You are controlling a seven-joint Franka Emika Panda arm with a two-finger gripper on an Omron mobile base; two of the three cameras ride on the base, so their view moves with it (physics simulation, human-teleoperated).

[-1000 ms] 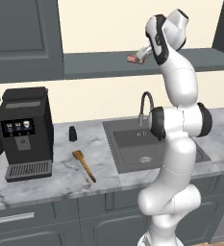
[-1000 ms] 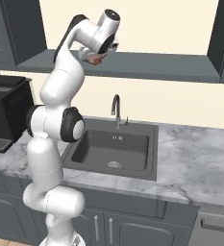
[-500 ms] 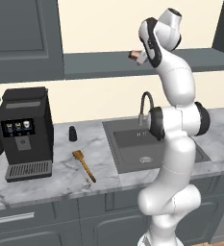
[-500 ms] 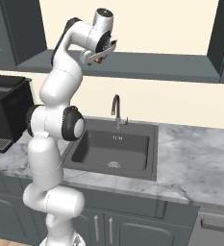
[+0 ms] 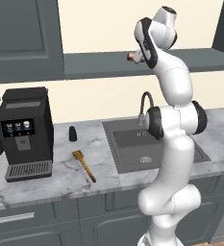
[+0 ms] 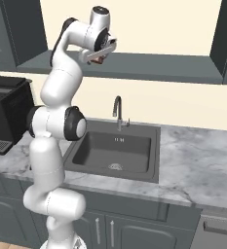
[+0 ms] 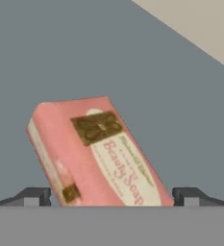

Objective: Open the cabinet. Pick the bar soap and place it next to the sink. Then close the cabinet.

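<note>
Bar soap [image 7: 96,153] sits between our end effector's [image 5: 132,56] two dark fingertips [image 7: 34,196], its pink wrapper with the oval label tilted against the grey shelf [image 5: 99,63] of the open cabinet [image 5: 24,41]. Compared with a second ago, our hand has barely moved, and the pink block is still with it, so we judge that the grasp has taken and the soap is being held above the shelf rather than left lying on the board. In the right base view the end effector [image 6: 99,57] hangs just at the shelf's front edge with a sliver of red showing beneath it. The jaws stand a soap's width apart and appear pressed on its two sides, though the contact itself is cut off at the bottom of the hand view. What remains, as we read it, is to carry the soap down to the marble tabletop [image 6: 193,160] beside the sink [image 6: 116,151], release it there, and then shut the cabinet.
</note>
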